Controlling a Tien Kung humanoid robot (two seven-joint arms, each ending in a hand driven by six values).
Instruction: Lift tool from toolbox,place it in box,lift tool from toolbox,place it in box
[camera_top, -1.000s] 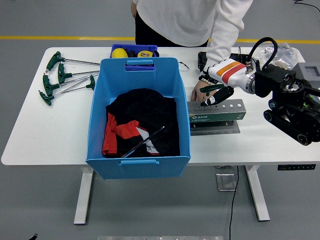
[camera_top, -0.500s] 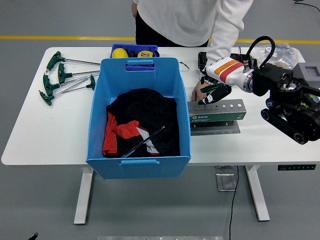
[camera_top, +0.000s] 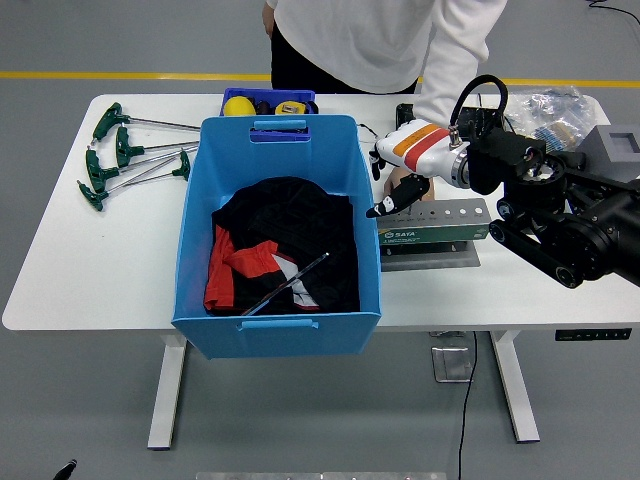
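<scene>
**Empty hand between toolbox and box**

Now we log the right robot hand at the gap between the grey-green toolbox and the blue box, close above the box's right rim. Its dark fingers are half open and hold no tool. No left arm shows.

Risks as we read them:
- Moved too low, the hand could strike the rim.
- A person's hand rests just behind the robot hand, by the toolbox's left end; contact is possible if either shifts.

Pose: forearm comes in from the right, nearly level, wrist bent downward, white-and-orange cuff up, fingers pointing down-left toward the box.

Inside the box lie a black-and-red cloth and one long slim tool.
</scene>
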